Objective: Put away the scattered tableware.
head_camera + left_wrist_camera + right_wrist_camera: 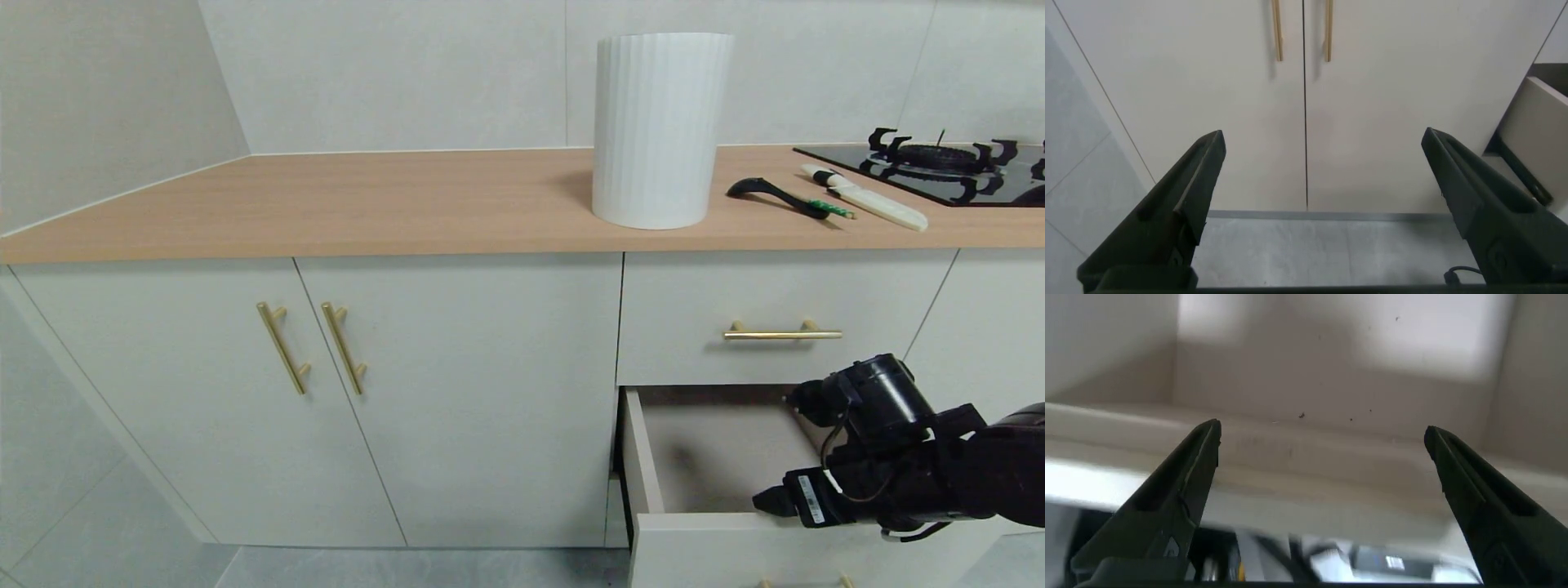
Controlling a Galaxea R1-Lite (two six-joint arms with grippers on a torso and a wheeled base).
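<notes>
On the wooden counter (367, 204) lie a black ladle (774, 195), a small green-handled utensil (833, 209) and a white knife (867, 207), to the right of a tall white ribbed canister (657, 131). Below them the lower drawer (642, 457) stands pulled out, its inside bare. My right gripper (777, 451) is open at the drawer's front edge, and its wrist view looks into the drawer (1331, 367) past the open right gripper (1323, 437). My left gripper (1323, 143) is open and empty, low in front of the cabinet doors (1306, 106).
A black gas hob (939, 167) sits at the counter's far right. The upper drawer (782, 333) is closed. Two cabinet doors with gold handles (282, 347) are closed on the left. Grey floor tiles (1315, 253) lie below.
</notes>
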